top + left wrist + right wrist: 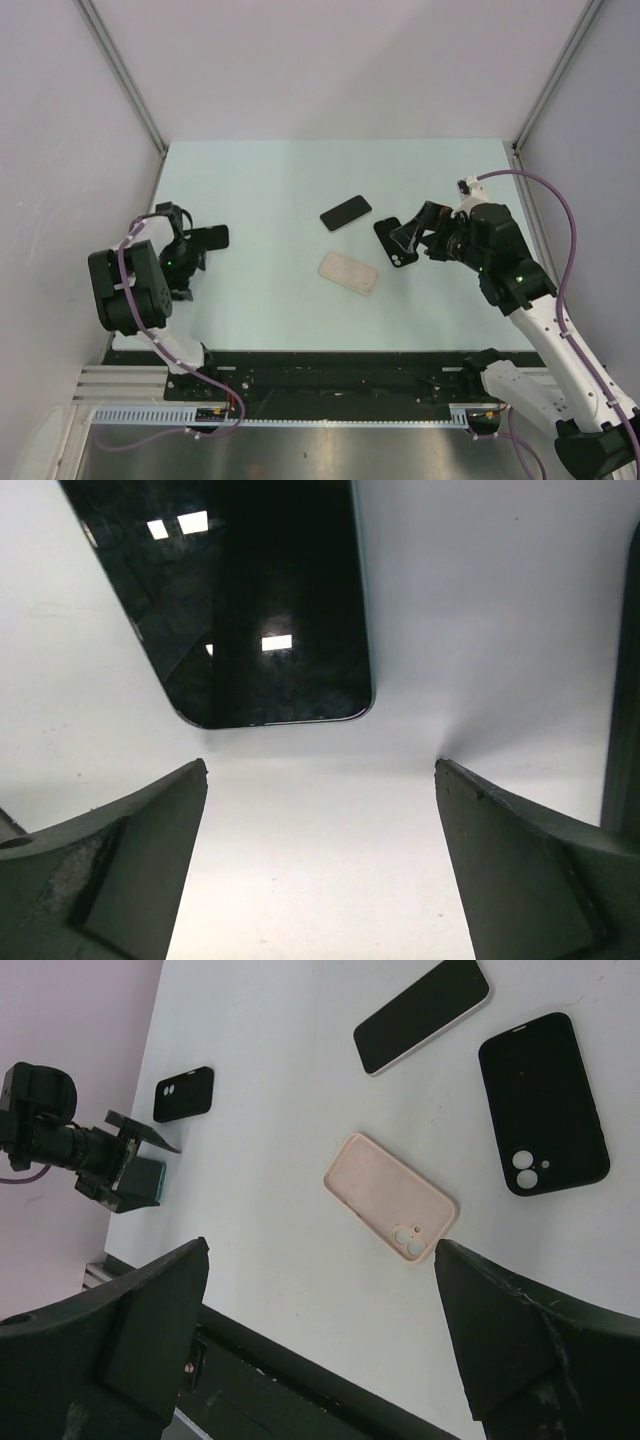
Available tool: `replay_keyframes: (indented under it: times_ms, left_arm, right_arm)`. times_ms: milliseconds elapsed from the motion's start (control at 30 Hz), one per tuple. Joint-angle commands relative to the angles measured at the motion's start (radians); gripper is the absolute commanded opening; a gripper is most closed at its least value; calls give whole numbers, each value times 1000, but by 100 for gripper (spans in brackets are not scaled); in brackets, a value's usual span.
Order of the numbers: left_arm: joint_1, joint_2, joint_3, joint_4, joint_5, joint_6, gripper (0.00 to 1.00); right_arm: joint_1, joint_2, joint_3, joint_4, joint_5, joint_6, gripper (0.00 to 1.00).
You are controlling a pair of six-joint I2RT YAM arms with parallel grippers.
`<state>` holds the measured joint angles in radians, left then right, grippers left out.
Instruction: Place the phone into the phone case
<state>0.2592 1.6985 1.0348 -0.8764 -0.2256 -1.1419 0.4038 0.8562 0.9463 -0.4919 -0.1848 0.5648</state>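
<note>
Black-screened phone (422, 1015) lies bare on worktop (270, 1020), near pink case (390, 1197) and black case (545, 1100), both empty. My left claw (320, 780) and right claw (322, 1255) gape wide, holding nothing. Nothing done yet.

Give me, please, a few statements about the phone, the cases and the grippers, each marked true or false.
1. The left gripper and the right gripper are both open and hold nothing. True.
2. The phone sits inside the pink case. False: it lies bare on the table, screen up, apart from that case.
3. In the top view the pink case lies nearer the arm bases than the phone does. True.
4. The black case is stacked on the pink case. False: the two lie apart, side by side, each flat on the table.
</note>
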Motion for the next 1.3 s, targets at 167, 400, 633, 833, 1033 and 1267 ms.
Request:
replay_keyframes:
  times_ms: [167,400,633,833,1033,1267]
  left_arm:
    - [70,-117,8,-76,-91,24,100]
    - [135,-42,77,4,-50,140,99]
    - [138,4,45,83,-21,136,96]
    - [147,53,7,88,-30,122,96]
    - [156,84,-1,71,-21,105,88]
    - [156,56,-22,63,-8,102,68]
  right_arm:
    - [3,-48,-6,-4,31,-11,100]
    - [6,-78,-15,-10,41,-16,100]
    - [7,-92,-17,-5,45,-19,100]
    - [7,-98,-15,-14,64,-20,100]
    - [9,-92,-17,-16,73,-23,100]
    - [9,-86,-18,-16,73,-16,100]
